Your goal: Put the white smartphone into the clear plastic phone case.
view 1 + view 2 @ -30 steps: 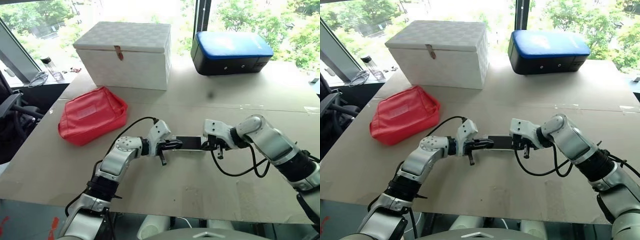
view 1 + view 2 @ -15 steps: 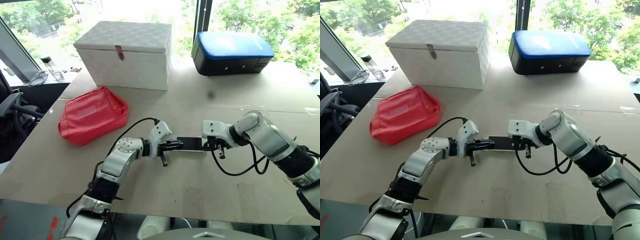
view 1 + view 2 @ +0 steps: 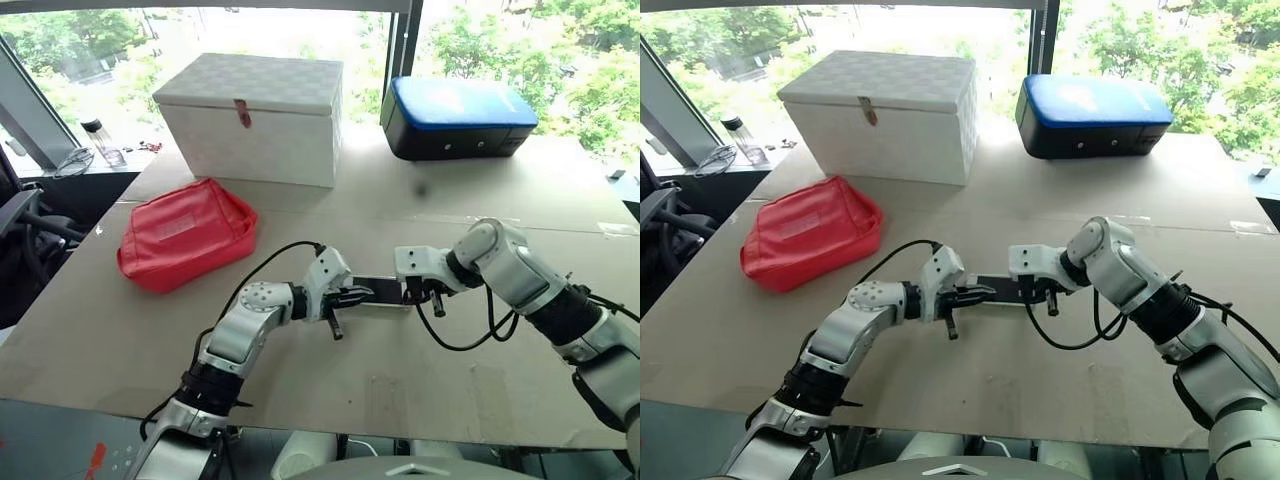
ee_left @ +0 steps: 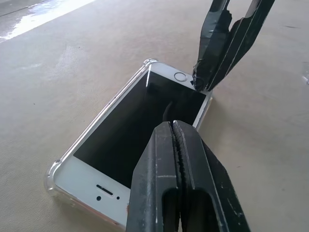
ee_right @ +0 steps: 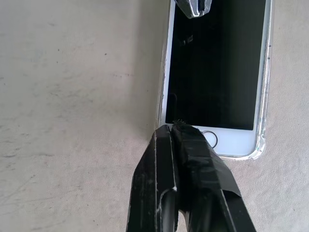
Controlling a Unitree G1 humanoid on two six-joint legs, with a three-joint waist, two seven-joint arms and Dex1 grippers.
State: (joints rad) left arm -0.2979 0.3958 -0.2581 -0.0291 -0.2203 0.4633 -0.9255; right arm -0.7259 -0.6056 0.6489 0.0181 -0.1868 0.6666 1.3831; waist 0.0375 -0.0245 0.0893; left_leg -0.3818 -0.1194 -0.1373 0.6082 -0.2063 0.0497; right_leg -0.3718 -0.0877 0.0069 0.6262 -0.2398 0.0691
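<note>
2 arms reach inward over the cardboard-covered table (image 3: 300, 400) and meet at its middle, forearms bent toward each other. The left gripper (image 3: 362, 294) points sideways toward the right arm and slightly down, its 2 black fingers pressed together with nothing between them. The right gripper (image 3: 1052, 298) tips steeply downward from a sharply bent wrist, and its fingers are likewise pressed together and hold nothing.

Between them lies the white smartphone (image 4: 140, 130), flat and screen up, seated inside the clear plastic phone case (image 4: 54, 170), whose transparent rim and bumpered corners frame the white bezels. In the left wrist view the closed left fingertips hang over the dark screen near the middle of one long edge, while the right gripper's taped tips come down at the corner by the round home button. In the right wrist view those tips cover the edge of the phone beside the home button, so whether they touch the phone or the case rim cannot be told.

From the head views the phone is a dark sliver, partly hidden by both grippers, and the case is not discernible there.
</note>
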